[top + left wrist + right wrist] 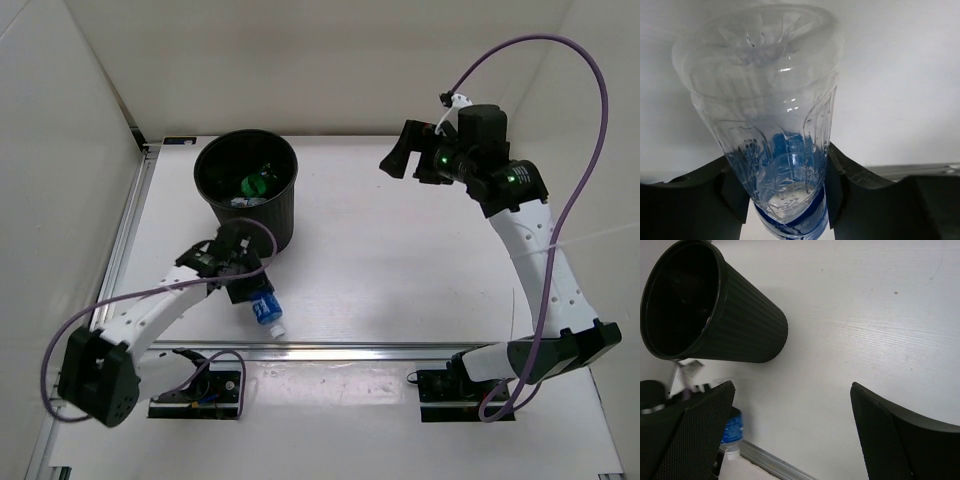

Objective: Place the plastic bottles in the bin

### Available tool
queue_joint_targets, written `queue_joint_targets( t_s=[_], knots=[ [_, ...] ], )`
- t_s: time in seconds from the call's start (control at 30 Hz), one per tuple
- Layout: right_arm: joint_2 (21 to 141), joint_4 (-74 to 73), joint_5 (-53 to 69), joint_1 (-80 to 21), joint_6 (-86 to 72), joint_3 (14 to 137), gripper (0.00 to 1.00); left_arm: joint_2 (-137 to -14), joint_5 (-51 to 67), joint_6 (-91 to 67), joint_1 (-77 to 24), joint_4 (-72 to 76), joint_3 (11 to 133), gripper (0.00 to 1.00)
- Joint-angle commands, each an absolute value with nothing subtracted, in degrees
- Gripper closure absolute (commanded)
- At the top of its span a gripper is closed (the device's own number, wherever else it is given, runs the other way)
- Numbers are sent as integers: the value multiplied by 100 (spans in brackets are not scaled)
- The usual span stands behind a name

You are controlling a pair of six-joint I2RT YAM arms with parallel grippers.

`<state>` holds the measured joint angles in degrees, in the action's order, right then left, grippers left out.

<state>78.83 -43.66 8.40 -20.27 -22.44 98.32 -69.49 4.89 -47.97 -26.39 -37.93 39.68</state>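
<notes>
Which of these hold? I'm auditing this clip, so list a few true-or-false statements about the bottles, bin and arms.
1. A green bottle lies in the bin. True.
2. The left fingers are shut on the blue-label bottle. True.
3. The bin lies tipped on its side. False: it stands upright.
4. The right fingers hold a bottle. False: they are open and empty.

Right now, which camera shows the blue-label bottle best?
Left wrist: the blue-label bottle fills the frame, pinched in the left tool. Top external shows only its label and cap under that tool; right wrist catches a sliver at the frame's edge.
</notes>
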Motion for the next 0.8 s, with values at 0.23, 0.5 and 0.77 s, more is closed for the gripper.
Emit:
queue_joint_targets(
  t_s=[0.23,0.5,0.77],
  knots=[
    [7690,-4342,967,-1793,-2206,9659,0,-5563,-851,-4395,-2716,-6363,8785,41],
    [7857,-4236,1221,-1793,-2364,9659,0,-7275,-1802,-2831,-2454,-4361,10353,23],
    [7963,-4236,1415,-1732,-2522,9765,0,-8887,-3021,-2969,-2126,-4753,11303,0]
  ],
)
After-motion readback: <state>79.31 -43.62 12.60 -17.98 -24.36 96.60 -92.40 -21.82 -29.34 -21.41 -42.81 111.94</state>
